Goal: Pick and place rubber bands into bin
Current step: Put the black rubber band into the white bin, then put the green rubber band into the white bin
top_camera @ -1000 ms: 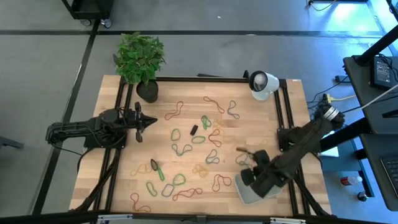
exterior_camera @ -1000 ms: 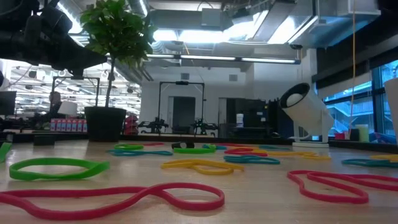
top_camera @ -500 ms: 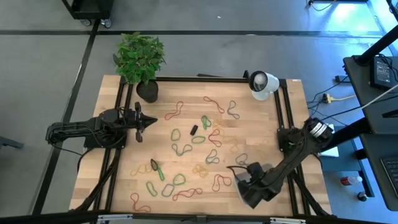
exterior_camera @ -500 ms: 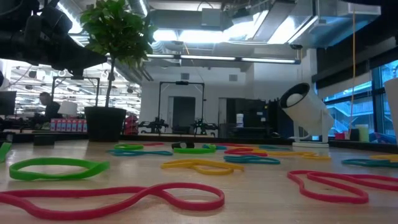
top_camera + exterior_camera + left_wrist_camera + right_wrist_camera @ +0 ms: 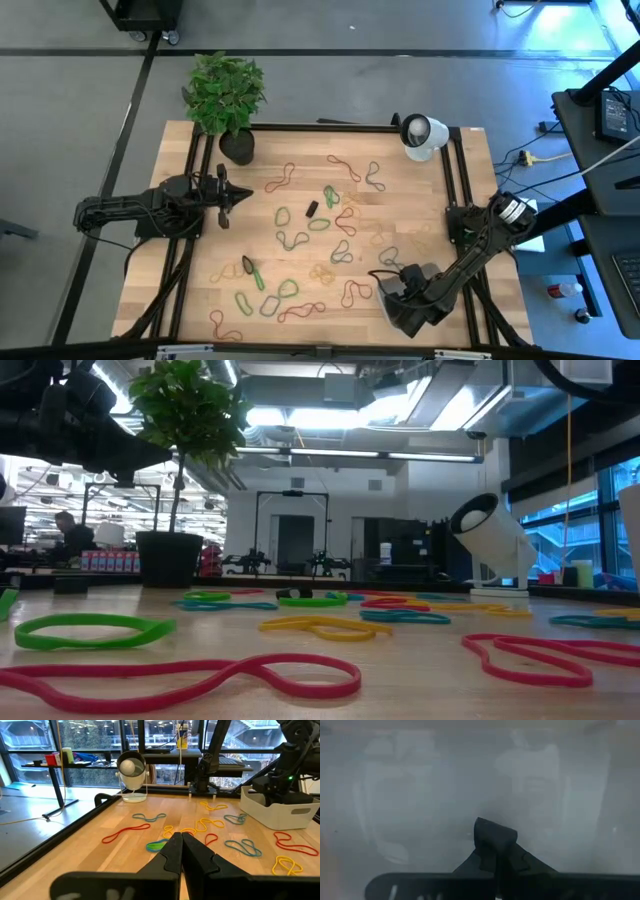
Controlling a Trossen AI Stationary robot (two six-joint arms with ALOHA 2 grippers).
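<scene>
Many rubber bands [image 5: 318,225] lie on the surface [image 5: 300,300]; right gripper [image 5: 405,310], shut and empty, sits over the bin [image 5: 277,810], left gripper [image 5: 232,195] shut; next, reach for another band

A plant pot [image 5: 237,146] and a white round device [image 5: 423,135] block the table's [image 5: 180,260] far corners.

The rubber bands [image 5: 318,243] are scattered across the middle of the worktop [image 5: 190,290]. The bin [image 5: 398,316] is set near the front right corner, under the right pincer [image 5: 404,303]. The left pincer [image 5: 246,196] is held at the left edge, a plant pot [image 5: 237,146] behind it.
</scene>
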